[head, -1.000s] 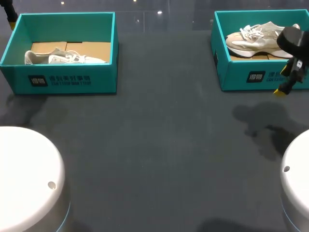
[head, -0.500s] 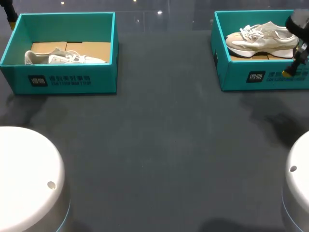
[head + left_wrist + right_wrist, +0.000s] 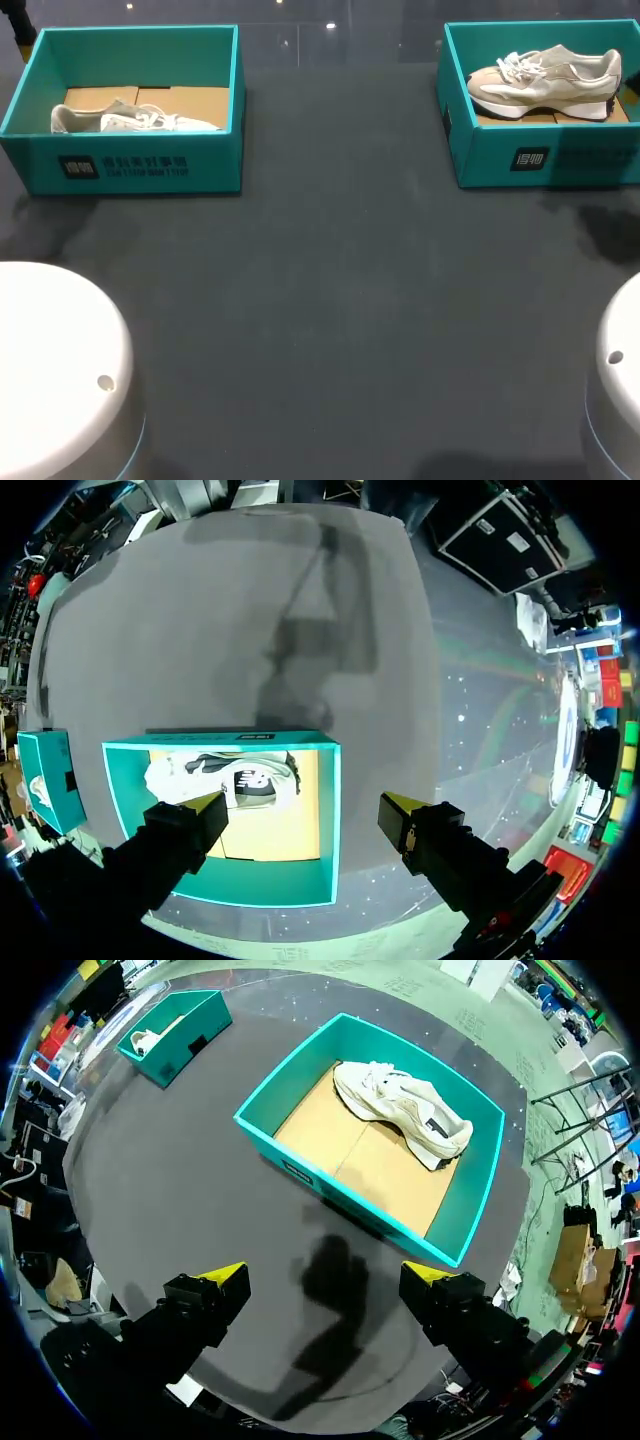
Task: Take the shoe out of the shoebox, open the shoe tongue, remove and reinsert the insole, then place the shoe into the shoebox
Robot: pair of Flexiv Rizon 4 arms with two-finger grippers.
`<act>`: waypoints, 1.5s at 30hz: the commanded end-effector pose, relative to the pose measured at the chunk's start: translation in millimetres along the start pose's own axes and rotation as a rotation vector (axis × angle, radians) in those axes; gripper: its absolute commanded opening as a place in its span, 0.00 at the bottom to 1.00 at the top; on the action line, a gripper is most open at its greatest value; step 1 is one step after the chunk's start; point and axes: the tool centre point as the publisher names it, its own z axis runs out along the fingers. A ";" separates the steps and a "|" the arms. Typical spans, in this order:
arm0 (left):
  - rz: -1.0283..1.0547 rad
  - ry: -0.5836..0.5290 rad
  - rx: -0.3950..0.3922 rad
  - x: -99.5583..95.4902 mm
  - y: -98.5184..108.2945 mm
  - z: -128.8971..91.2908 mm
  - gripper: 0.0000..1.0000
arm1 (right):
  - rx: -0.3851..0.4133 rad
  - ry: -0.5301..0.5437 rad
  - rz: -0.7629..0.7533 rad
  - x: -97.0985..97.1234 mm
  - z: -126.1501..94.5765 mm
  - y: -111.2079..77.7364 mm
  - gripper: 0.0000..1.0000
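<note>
As each wrist camera looks down from well above, both arms hang over the dark table (image 3: pixel 330 300), touching nothing.
Left gripper (image 3: pixel 305 808): fingers spread wide, nothing between them.
Left shoebox (image 3: pixel 262 882): directly under that gripper; teal walls, cardboard floor.
Grey shoe (image 3: pixel 225 778): inside that box, lying along the wall farthest from the gripper.
Right gripper (image 3: pixel 325 1274): fingers apart, empty.
Right shoebox (image 3: pixel 290 1080): ahead of that gripper and well apart from it; teal walls, cardboard floor.
Beige shoe (image 3: pixel 400 1110): inside that box, toward its far side.
</note>
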 end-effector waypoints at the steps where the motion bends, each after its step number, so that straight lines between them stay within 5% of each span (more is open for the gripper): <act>1: 0.001 0.002 -0.002 0.6 -1.2 -0.4 1.00 | 0.004 -0.001 0.001 0.7 0.1 0.7 1.00; 5: 0.001 0.002 -0.002 0.6 -1.2 -0.4 1.00 | 0.004 -0.001 0.001 0.7 0.1 0.7 1.00; 10: 0.001 0.002 -0.002 0.6 -1.2 -0.4 1.00 | -0.012 -0.095 0.039 -22.4 2.3 36.0 1.00; 18: 0.001 0.002 -0.002 0.6 -1.2 -0.4 1.00 | 0.069 -0.178 0.101 -53.0 8.0 78.6 1.00; 27: 0.001 0.002 -0.002 0.6 -1.2 -0.4 1.00 | 0.071 -0.206 0.354 -88.1 14.7 112.9 1.00; 29: 0.001 0.002 -0.002 0.6 -1.2 -0.4 1.00 | 0.000 -0.146 0.344 -89.5 13.6 113.9 1.00; 42: 0.001 0.002 -0.002 0.6 -1.2 -0.4 1.00 | 0.000 -0.146 0.344 -89.5 13.6 113.9 1.00; 45: 0.001 0.002 -0.002 0.6 -1.2 -0.4 1.00 | 0.104 -0.237 0.416 -101.9 31.3 142.3 1.00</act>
